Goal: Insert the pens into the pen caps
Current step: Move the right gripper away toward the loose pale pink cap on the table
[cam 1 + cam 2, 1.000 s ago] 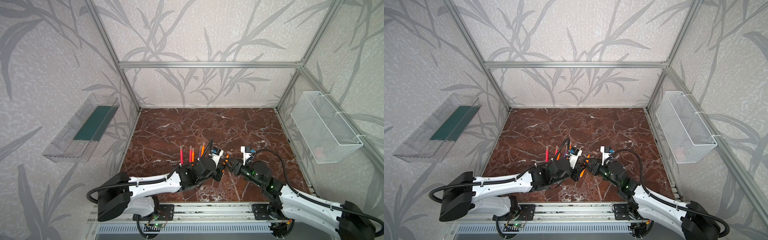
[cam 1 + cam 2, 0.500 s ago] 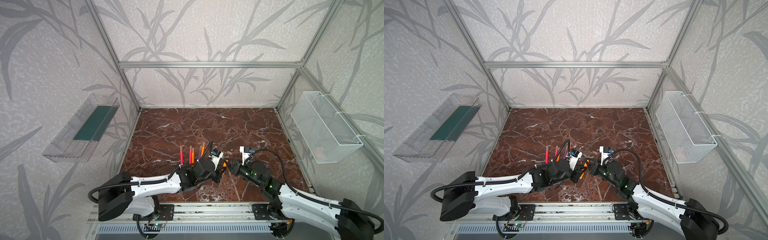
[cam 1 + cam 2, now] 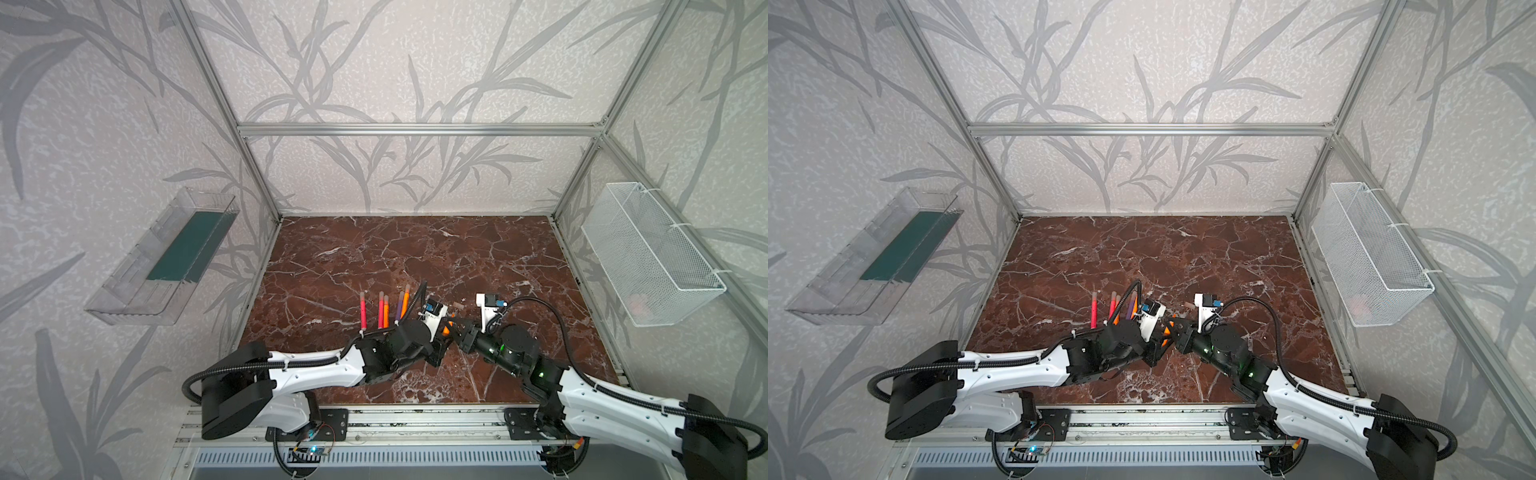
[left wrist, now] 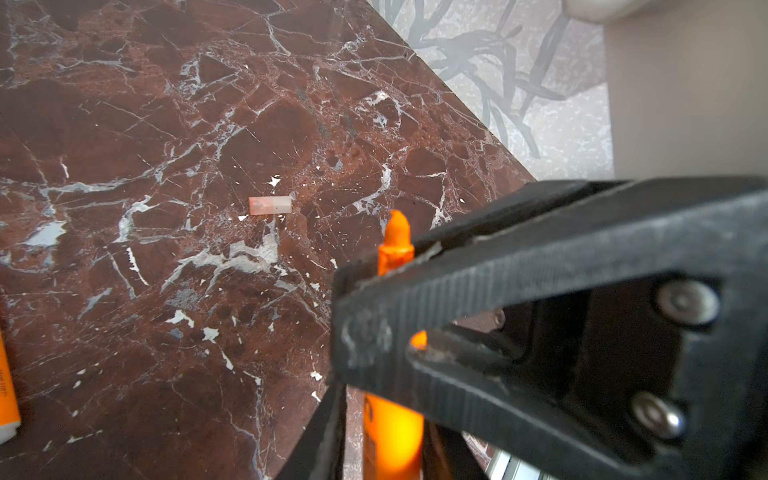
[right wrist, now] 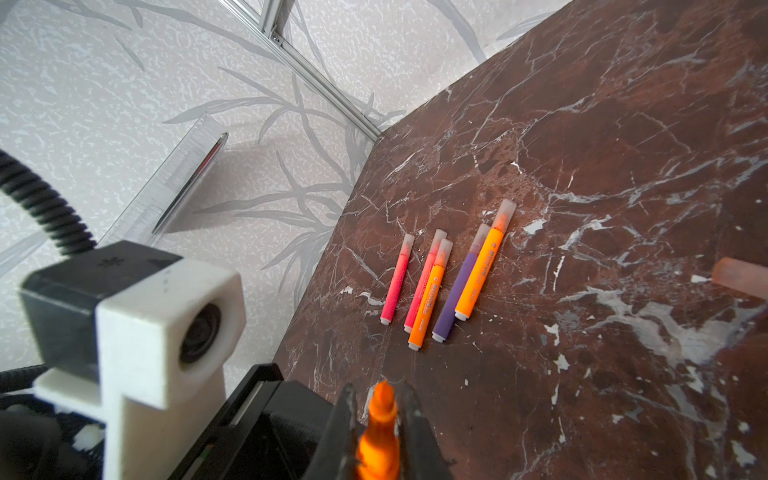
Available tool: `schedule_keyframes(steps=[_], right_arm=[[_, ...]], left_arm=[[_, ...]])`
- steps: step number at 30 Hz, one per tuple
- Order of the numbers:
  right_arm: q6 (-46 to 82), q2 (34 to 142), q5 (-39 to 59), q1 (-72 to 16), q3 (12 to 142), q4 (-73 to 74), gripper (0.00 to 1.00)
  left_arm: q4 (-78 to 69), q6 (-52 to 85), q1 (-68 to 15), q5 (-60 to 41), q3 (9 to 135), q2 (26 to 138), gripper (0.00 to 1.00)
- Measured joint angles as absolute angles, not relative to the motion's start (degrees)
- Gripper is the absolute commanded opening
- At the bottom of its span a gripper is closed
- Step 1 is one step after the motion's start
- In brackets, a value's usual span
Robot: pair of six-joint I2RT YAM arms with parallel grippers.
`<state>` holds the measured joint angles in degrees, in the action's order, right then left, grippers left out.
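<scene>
Right end effector (image 5: 376, 405) is clenched on the uncapped orange pen (image 4: 395, 249), its fingers pinching the barrel just behind the pointed tip, which sticks out past them. The left end effector (image 3: 441, 334) reaches in from the opposite side and brackets the same pen further down its barrel. In the left wrist view its jaws stand slightly apart, with a sliver of worktop (image 3: 415, 257) showing between one finger and the barrel, so it looks released rather than gripping. Both meet over the near middle of the red-brown marble worktop, with the pen held above the surface. One loose pen cap (image 4: 270, 205), pale and translucent, lies on its side on the worktop just beyond the pair toward the far side, apart from the pen's tip. Left of the end effectors lies a row of capped pens (image 5: 459, 286), five side by side, caps pointing far and white ends near. From left to right they are pink-red, pink-red, orange, purple, orange. A white mesh basket (image 3: 648, 257) hangs on the right wall and a clear tray (image 3: 166, 257) on the left wall.
</scene>
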<state>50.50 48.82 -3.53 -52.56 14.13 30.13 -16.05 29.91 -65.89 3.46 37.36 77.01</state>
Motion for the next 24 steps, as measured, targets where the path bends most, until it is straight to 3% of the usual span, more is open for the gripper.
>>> schedule_keyframes(steps=[3,8,10,13,16,24], right_arm=[[50.26,48.82,-4.08,-52.8,14.22,30.13,0.07],[49.82,49.01,-4.82,-53.28,14.33,30.09,0.1],[49.84,49.21,-5.02,-53.32,14.41,30.13,0.24],[49.25,49.17,-5.43,-53.39,14.76,29.93,0.51],[48.05,47.62,-6.5,-53.49,15.86,27.09,0.67],[43.24,34.87,-15.38,-53.52,17.3,14.76,0.75]], left_arm=[[-16.58,29.93,-65.89,3.53,36.88,77.06,0.26],[-17.89,29.67,-66.04,3.57,36.21,77.03,0.09],[-17.98,29.54,-65.93,3.53,36.21,77.06,0.01],[-18.44,29.56,-65.89,4.03,35.97,77.06,0.0],[-19.05,29.76,-64.9,4.82,35.03,76.93,0.0],[-23.99,30.41,-47.83,2.85,32.56,73.12,0.0]])
